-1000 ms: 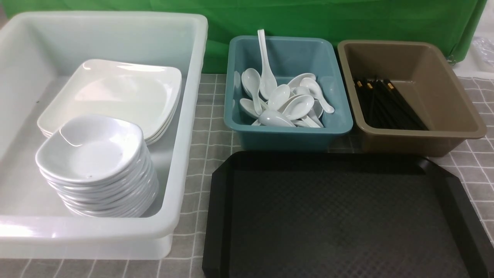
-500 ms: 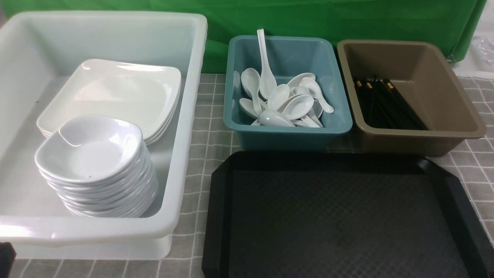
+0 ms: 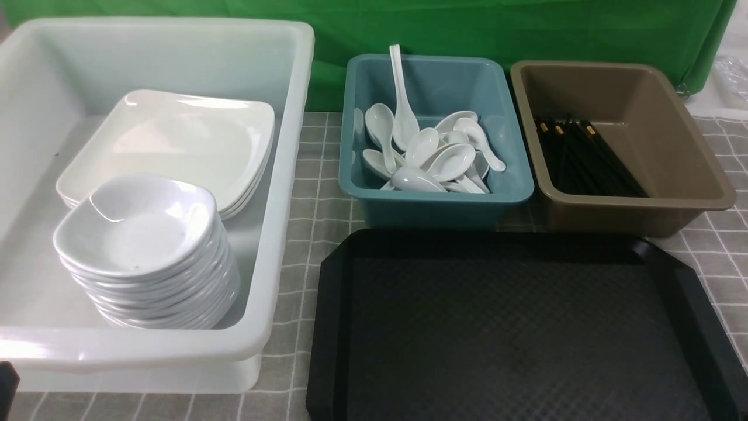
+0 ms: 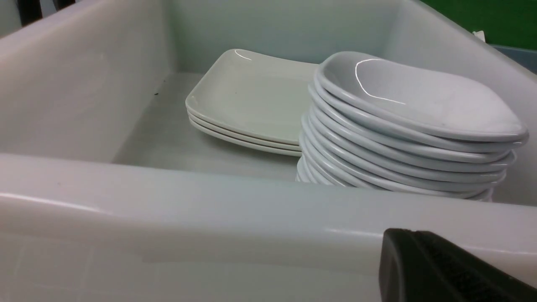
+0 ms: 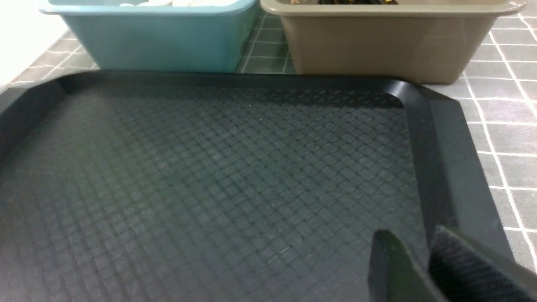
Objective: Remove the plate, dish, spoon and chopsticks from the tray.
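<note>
The black tray [image 3: 514, 327] lies at the front right with nothing on it; its floor fills the right wrist view [image 5: 209, 188]. The plates [image 3: 175, 137] are stacked in the white tub [image 3: 286, 175], with a stack of small dishes [image 3: 140, 245] in front of them. Both stacks show in the left wrist view, plates [image 4: 251, 96] and dishes [image 4: 411, 126]. Spoons [image 3: 426, 152] lie in the teal tub [image 3: 438, 204]. Chopsticks [image 3: 590, 161] lie in the brown tub [image 3: 643, 210]. My left gripper [image 4: 402, 239] is shut and empty outside the white tub's near wall. My right gripper [image 5: 413, 247] is part open and empty over the tray's right part.
The three tubs stand behind and to the left of the tray on a grey checked cloth [image 3: 315, 193]. A green backdrop [image 3: 467, 29] closes the far side. A dark corner of the left gripper [image 3: 7, 383] shows at the front view's lower left.
A dark corner of the left gripper has come into the front view's lower left edge. The dishes, tubs and tray have not moved.
</note>
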